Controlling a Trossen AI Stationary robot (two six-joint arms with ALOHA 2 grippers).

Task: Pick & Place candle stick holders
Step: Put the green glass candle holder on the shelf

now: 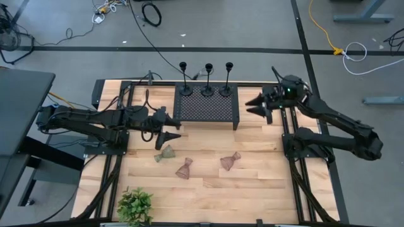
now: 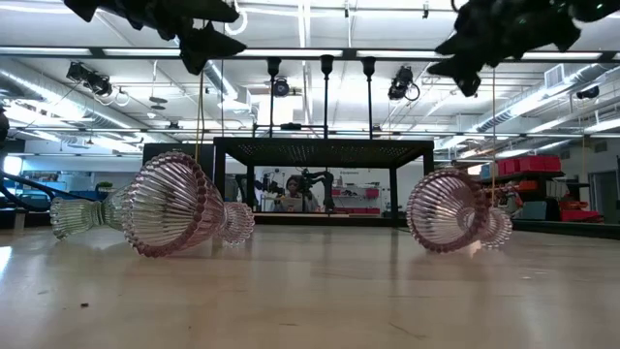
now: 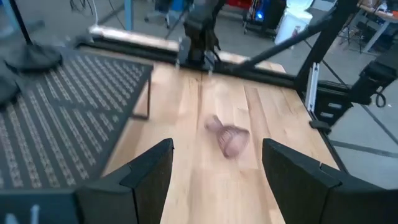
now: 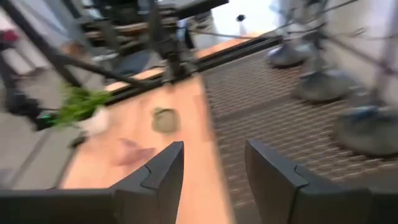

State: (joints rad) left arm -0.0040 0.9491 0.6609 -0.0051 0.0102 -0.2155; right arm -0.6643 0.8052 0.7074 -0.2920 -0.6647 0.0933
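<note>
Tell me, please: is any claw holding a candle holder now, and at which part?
Nothing is held. The left claw and the right claw are both open and empty, in the air.

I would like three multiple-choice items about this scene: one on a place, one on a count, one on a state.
1. Where do the three tall thin black metal candle stick holders stand?
A. on the black perforated metal platform
B. on the bare wooden table
C. beside the plant

2. How many small waisted glass candle stick holders are on the wooden table?
A. one
B. two
C. three

3. How are the glass holders placed?
A. upright
B. on their sides
C. stacked

Answers:
1 A, the high view shows their round feet on the platform's far edge.
2 C, the high view shows one greenish and two pinkish.
3 B, the low view shows them lying flat.

The left gripper and right gripper are open, holding nothing.
</note>
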